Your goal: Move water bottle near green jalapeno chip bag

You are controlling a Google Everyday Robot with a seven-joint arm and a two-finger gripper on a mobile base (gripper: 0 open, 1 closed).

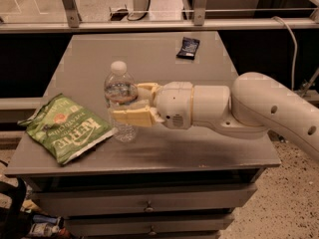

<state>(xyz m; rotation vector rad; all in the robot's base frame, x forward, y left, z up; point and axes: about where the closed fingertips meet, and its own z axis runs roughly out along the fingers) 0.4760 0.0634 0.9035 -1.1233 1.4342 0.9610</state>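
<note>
- the green jalapeno chip bag (65,128) lies flat and crinkled at the left front of the desk (199,153), with one corner poking past the left edge.
- the water bottle (119,89) stands upright just beside the bag's right edge, cap on. its base is at the desk surface, but i cannot tell whether it rests there or is barely lifted.
- the gripper (125,103) comes in from the right at the bottle's mid-height. its fingers (132,117) are clamped on the ribbed body, one on the near side and one on the far side.
- the bottle already looks near the bag, so what remains is probably setting it down and letting go.
- risk: the bottle is tall and slim, so letting go while it is tilted or off the surface could topple it onto the bag.
- risk: the fingers could drag on the thin plastic as they part and pull the bottle over.
- risk: pushing further left would ride the base up onto the crinkled bag, which is poor footing.
- the small dark packet (188,48) sits well apart at the back of the desk.
- the white arm (269,108) spans the right side.
</note>
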